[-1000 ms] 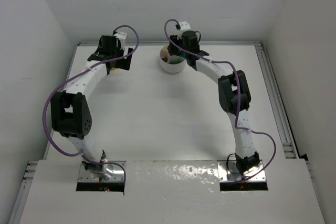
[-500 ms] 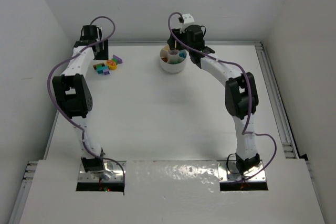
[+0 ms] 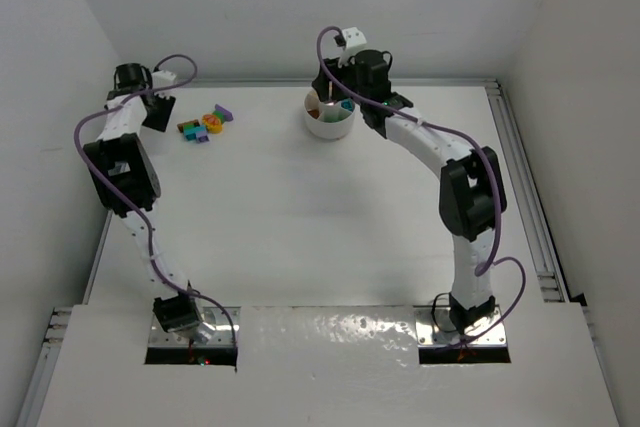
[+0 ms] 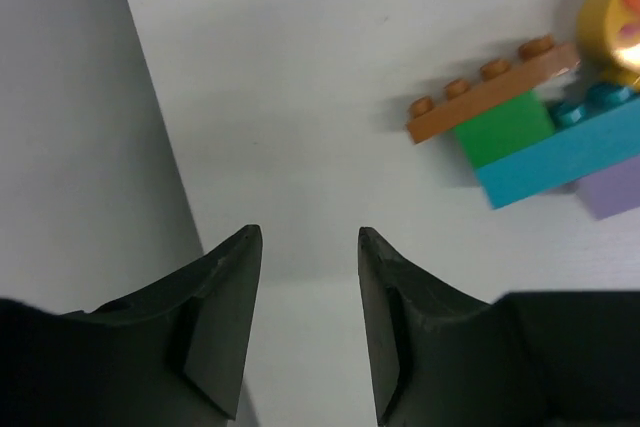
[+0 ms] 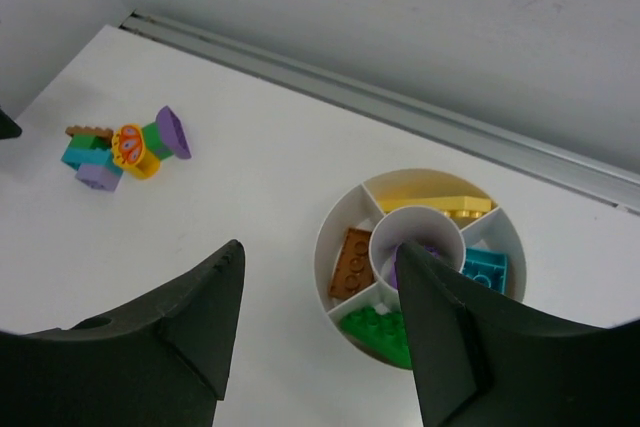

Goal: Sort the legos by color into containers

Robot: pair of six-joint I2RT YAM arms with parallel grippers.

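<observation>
A loose cluster of legos (image 3: 203, 126) lies at the table's back left: an orange brick (image 4: 490, 93), a green one (image 4: 505, 127), a teal one (image 4: 560, 154), a purple one (image 4: 612, 194) and a yellow round piece (image 4: 615, 9). My left gripper (image 3: 155, 112) (image 4: 310, 247) is open and holds nothing, just left of the cluster by the side wall. The white divided dish (image 3: 322, 130) (image 5: 430, 173) holds yellow (image 5: 447, 206), orange (image 5: 352, 262), green (image 5: 380, 332) and teal (image 5: 485, 268) bricks in separate wedges, with purple in the centre cup. My right gripper (image 3: 338, 97) (image 5: 318, 257) hovers open above the dish, empty.
The grey side wall (image 4: 70, 127) stands right beside the left gripper. A metal rail (image 5: 400, 107) runs along the table's back edge behind the dish. Bare white table (image 3: 300, 217) lies between the arms.
The left arm swung left off the lego cluster toward the side wall, and its jaws narrowed with nothing in them. The right gripper stayed over the dish, shifting slightly and uncovering it.
</observation>
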